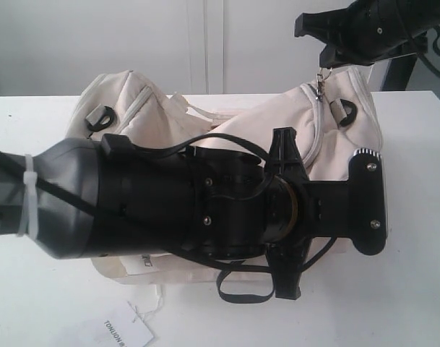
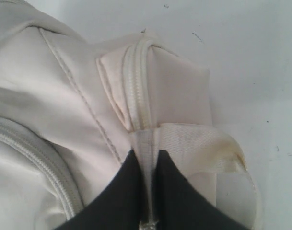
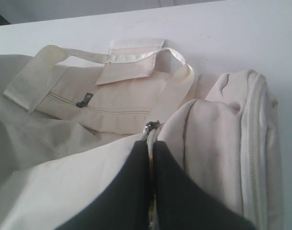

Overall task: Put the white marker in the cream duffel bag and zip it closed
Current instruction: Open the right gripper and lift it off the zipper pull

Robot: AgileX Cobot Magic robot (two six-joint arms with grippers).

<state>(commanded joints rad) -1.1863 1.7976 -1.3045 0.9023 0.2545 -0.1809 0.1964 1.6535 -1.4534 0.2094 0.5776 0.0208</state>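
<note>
The cream duffel bag (image 1: 256,126) lies on the white table, largely hidden in the exterior view by my left arm. My left gripper (image 2: 145,155) is shut on a cream webbing tab (image 2: 184,139) at the end of the bag's zipper (image 2: 138,86). My right gripper (image 3: 150,143) hangs above the bag's far right end, shut on the metal zipper pull (image 1: 323,78). The stretch of top zipper (image 3: 253,143) that shows looks closed. The white marker is out of view.
The bag's straps (image 3: 136,55) and front zip pocket (image 3: 83,100) lie flat toward the table's far side. A paper tag (image 1: 126,332) rests on the table (image 1: 422,289) near the front edge. A black cable loop (image 1: 245,289) hangs under my left arm.
</note>
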